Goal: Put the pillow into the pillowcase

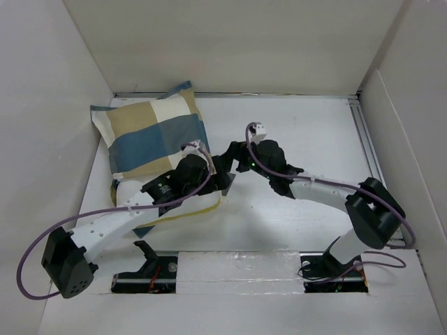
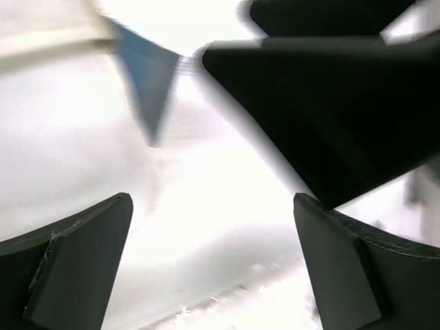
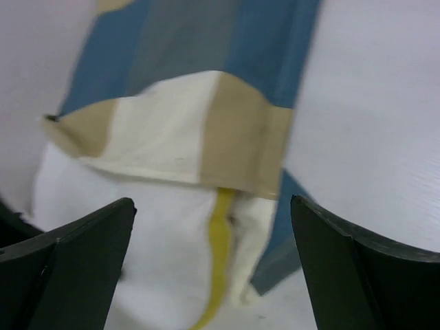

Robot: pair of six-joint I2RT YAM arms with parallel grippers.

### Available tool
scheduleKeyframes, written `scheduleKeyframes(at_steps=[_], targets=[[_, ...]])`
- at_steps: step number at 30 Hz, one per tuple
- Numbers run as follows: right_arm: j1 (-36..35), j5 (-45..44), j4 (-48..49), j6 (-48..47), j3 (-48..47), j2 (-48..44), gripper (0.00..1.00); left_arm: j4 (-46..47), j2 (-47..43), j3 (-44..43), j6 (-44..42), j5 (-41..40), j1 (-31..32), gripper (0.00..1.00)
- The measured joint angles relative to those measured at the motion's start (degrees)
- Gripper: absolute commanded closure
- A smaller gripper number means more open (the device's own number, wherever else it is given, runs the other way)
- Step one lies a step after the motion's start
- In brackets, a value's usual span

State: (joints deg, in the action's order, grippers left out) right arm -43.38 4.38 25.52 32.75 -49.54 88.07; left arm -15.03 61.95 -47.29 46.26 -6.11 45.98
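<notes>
The pillowcase (image 1: 150, 136), in blue, tan and cream checks, lies at the back left with most of the pillow inside it. The white pillow's (image 1: 204, 207) yellow-piped end sticks out of the near opening. Both grippers meet at that end. My left gripper (image 1: 225, 180) is open; in its blurred wrist view its jaws (image 2: 213, 261) stand wide over white surface, with a blue pillowcase corner (image 2: 148, 82) beyond. My right gripper (image 1: 234, 157) is open too. Its wrist view shows the pillowcase hem (image 3: 206, 137) over the pillow (image 3: 151, 268), with the jaws (image 3: 213, 268) wide apart and holding nothing.
White walls close in the table (image 1: 300, 125) on the left, back and right. A metal rail (image 1: 367, 139) runs along the right side. The right arm's elbow (image 1: 374, 209) stands high at the right. The right gripper's dark body (image 2: 330, 103) fills the upper right of the left wrist view.
</notes>
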Motion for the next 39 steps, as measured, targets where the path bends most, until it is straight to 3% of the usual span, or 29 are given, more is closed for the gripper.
scheduleKeyframes(at_steps=[5, 11, 22, 24, 26, 27, 34, 39], targets=[[6.05, -2.86, -3.96, -2.01, -1.92, 8.02, 0.00, -8.76, 2.27, 2.67, 1.75, -12.24, -2.78, 0.00], [7.26, 2.82, -2.12, -5.79, -0.33, 13.38, 0.00, -14.16, 5.27, 2.67, 5.70, -19.63, 1.44, 0.00], [5.33, 12.31, 5.66, -13.57, -0.52, 13.66, 0.00, -22.47, 26.36, -6.97, 14.03, -28.59, 2.71, 0.01], [5.92, 13.05, 6.49, -13.77, 0.07, 13.11, 0.00, -23.23, 30.36, -8.72, 13.94, -29.57, 2.80, 0.09], [6.71, 13.64, 7.15, -13.94, 1.01, 12.00, 0.00, -22.64, 33.44, -9.53, 13.16, -30.01, 2.82, 0.85], [7.10, 13.84, 7.34, -13.94, 1.29, 11.56, 0.00, -21.94, 34.32, -9.44, 12.55, -30.14, 2.82, 1.00], [9.44, 14.73, 9.90, -14.40, 2.91, 10.25, 0.00, -21.75, 31.71, -8.68, 11.04, -31.39, 3.82, 1.00], [9.29, 14.67, 13.77, -14.97, 7.23, 9.62, 0.00, -27.50, 22.05, -11.02, 11.82, -30.18, 3.87, 1.00]])
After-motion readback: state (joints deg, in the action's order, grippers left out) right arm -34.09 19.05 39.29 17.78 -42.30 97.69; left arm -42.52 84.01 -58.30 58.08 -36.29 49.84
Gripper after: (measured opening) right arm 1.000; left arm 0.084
